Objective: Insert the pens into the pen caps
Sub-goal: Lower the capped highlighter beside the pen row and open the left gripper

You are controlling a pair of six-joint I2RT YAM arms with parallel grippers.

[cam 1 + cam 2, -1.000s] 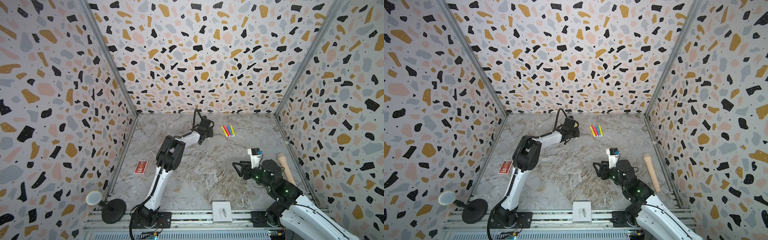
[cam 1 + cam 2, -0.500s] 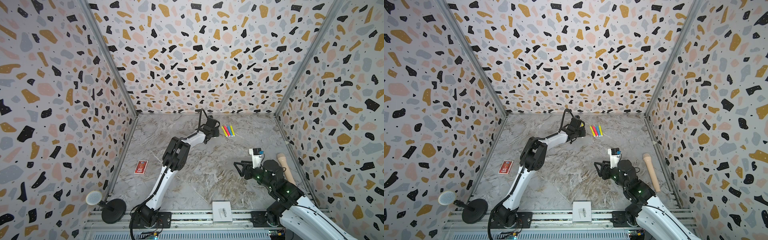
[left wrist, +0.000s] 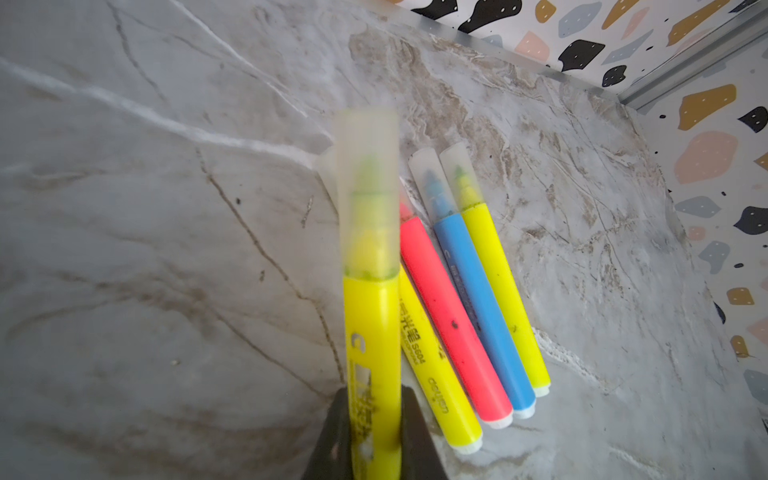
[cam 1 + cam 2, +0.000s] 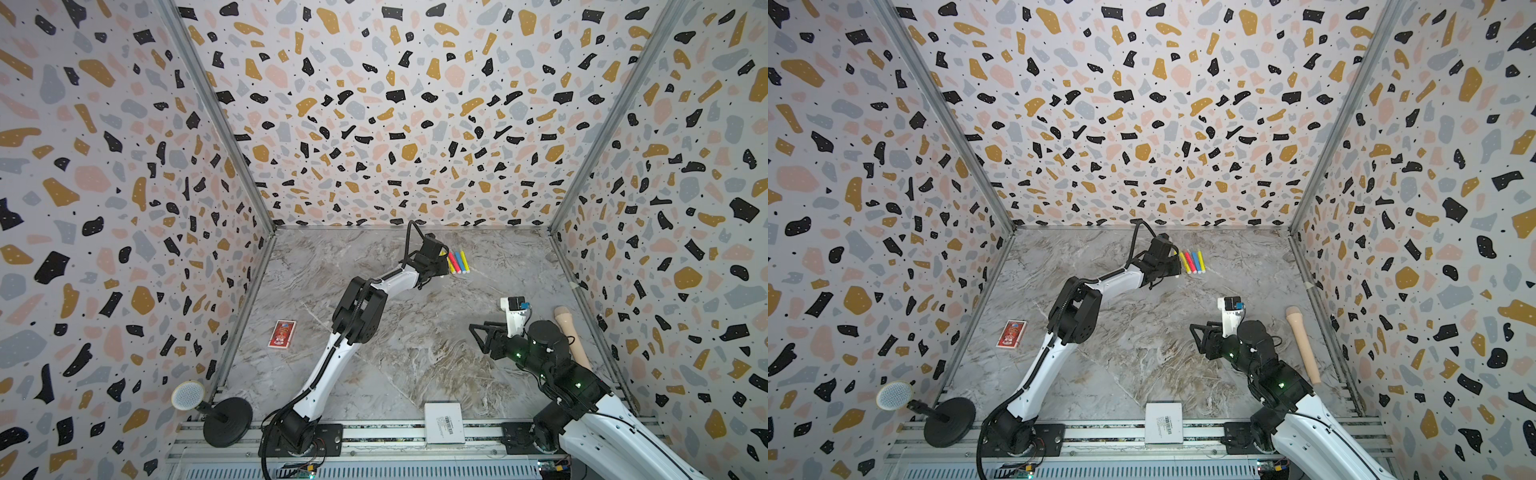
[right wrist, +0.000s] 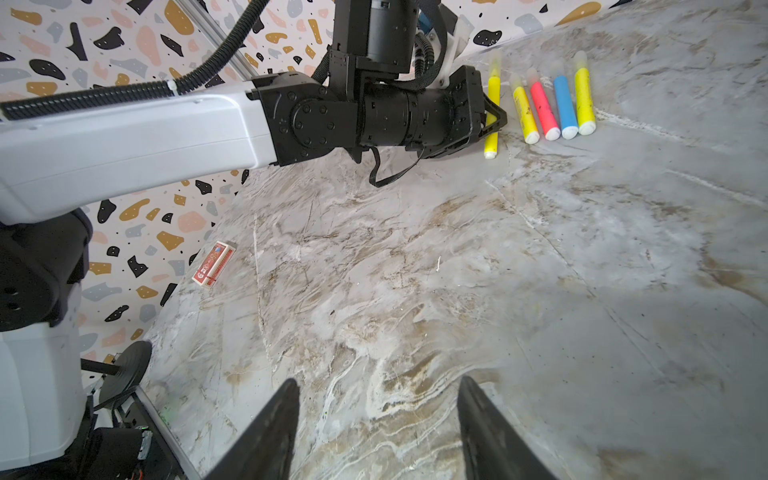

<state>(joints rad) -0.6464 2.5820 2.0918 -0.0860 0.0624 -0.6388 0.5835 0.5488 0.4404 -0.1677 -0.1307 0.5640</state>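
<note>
Yellow pen [image 3: 370, 332], capped, gripped by left end effector [image 3: 372, 415] beside four capped pens [image 3: 453, 316]; right end effector [image 5: 378, 386] spread.

The left arm [image 4: 345, 320] reaches far out, elbow raised, and the left gripper [image 5: 492, 118] is clamped on a yellow pen [image 3: 372, 324] just beside the row of pens [image 5: 557, 104]. The right arm [image 4: 544, 349] sits folded well apart from that row, the right gripper [image 5: 378, 386] parted and empty.

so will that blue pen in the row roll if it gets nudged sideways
Probably rolls: the blue pen looks round and smooth. It lies snug between the pink-red pen and a yellow pen, so a nudge would likely shove those. Slim plastic, so likely stiff and light.
</note>
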